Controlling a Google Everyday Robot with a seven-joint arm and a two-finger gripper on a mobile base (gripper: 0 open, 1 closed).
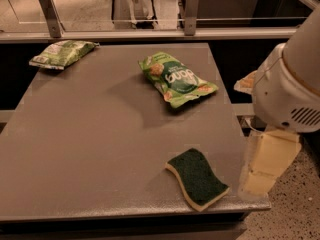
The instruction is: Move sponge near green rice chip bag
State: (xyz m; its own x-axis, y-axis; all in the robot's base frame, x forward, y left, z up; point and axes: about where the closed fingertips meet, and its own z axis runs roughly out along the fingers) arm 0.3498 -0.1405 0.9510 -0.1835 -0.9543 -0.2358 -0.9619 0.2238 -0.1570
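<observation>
Far centre lies the green rice chip bag (179, 79). The sponge (197, 178) sits near-right, well apart from it, not yet moved. My gripper (265, 166) hangs right of the sponge, holding nothing; it's spread wide.

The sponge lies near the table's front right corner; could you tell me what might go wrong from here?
1. The gripper hangs just off the right edge of the table beside the sponge; a clumsy approach could nudge the sponge over the front edge.
2. A paler bag lies at the far left corner; it might be mistaken for the green rice chip bag.
</observation>
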